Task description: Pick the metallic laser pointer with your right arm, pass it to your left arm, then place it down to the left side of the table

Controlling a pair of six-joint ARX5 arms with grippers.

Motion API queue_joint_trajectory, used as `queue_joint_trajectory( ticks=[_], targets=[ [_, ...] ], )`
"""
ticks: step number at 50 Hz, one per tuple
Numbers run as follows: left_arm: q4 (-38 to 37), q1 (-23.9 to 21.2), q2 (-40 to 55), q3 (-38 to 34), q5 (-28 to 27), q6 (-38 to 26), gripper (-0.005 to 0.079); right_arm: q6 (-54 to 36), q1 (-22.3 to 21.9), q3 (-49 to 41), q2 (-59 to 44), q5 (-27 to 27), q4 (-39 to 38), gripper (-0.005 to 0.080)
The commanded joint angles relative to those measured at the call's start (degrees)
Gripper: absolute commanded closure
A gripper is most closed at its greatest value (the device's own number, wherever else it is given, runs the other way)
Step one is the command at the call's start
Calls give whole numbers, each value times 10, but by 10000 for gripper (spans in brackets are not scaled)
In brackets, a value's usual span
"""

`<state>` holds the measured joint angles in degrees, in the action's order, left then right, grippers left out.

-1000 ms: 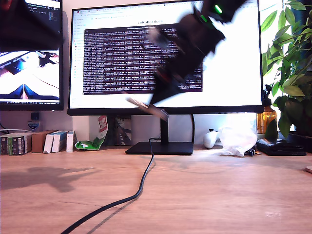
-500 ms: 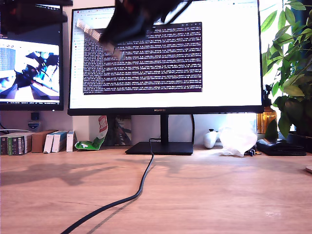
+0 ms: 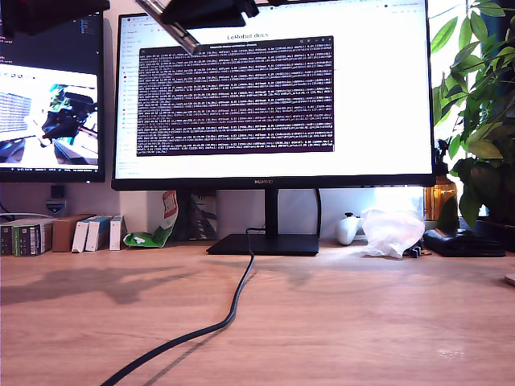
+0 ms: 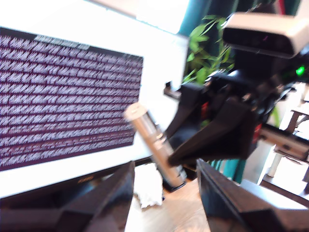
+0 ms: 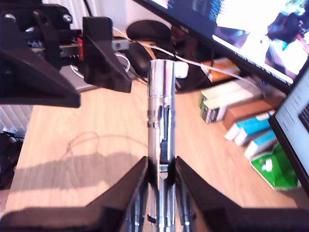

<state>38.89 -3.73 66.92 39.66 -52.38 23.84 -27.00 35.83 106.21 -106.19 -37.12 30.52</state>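
The metallic laser pointer is a slim silver cylinder high at the exterior view's top edge, slanting down toward that view's right. My second gripper is shut on one end of the pointer, and its free end points at my first gripper. In the first wrist view, my first gripper is open. The pointer stands just beyond its spread fingers, held by my second gripper. A dark arm part fills the exterior view's top left corner.
The wood-grain table lies far below. A black cable runs across it from the monitor stand. Small boxes sit at the exterior view's left. A crumpled plastic bag and a plant are at its right.
The arm holding the pointer rose from the middle of the big monitor to the exterior view's top edge and moved toward that view's left. Its motion blur has eased.
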Motion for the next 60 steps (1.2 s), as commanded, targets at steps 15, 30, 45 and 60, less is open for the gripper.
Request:
queue_joint_trajectory(
  ticks=[15,30,45,60],
  targets=[
    [12,-2,10,5,3,3,370,3,45,8,7,-19,-11,765],
    [33,-2,10,5,-14,17,574,7,55,8,7,-19,-11,765],
    [50,-2,10,5,-14,12,762,13,55,8,7,-19,-12,663],
    [45,-1,10,5,-12,-35,762,16,58,8,7,-17,-9,435]
  ],
)
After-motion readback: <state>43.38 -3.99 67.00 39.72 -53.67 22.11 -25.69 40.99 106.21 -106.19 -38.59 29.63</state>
